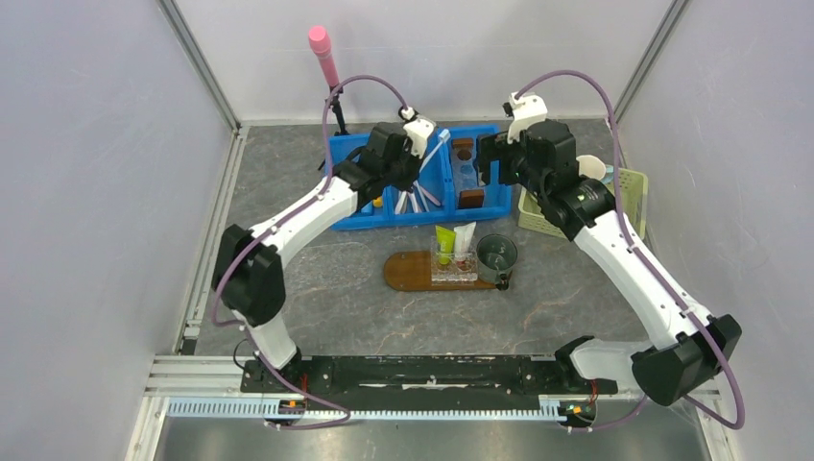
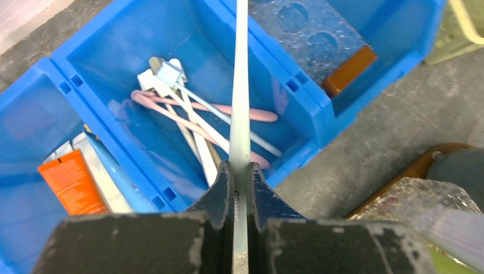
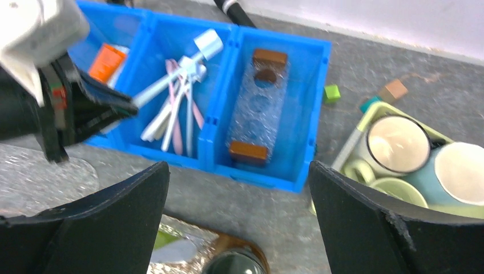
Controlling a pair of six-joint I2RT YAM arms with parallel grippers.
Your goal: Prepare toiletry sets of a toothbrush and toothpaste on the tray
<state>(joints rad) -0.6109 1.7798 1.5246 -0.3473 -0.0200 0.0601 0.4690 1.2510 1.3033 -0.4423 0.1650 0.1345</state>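
A: Well, where's the toothbrush [image 2: 240, 103]?
B: Pinched between the left fingers [image 2: 220, 194] above the blue bin [image 2: 319, 123]; right fingers [image 3: 114, 217] spread, empty.
A: Risk?
B: Thin handle may pivot or slip swinging toward the tray [image 1: 408, 272] at six o'clock, knocking the toothpaste [image 1: 444, 245].

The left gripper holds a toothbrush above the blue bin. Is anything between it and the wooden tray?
Only the blue bin's near wall, and the toothbrush in the left gripper looks raised above it. Tubes and a dark cup fill the tray's middle and right; its left end is bare.
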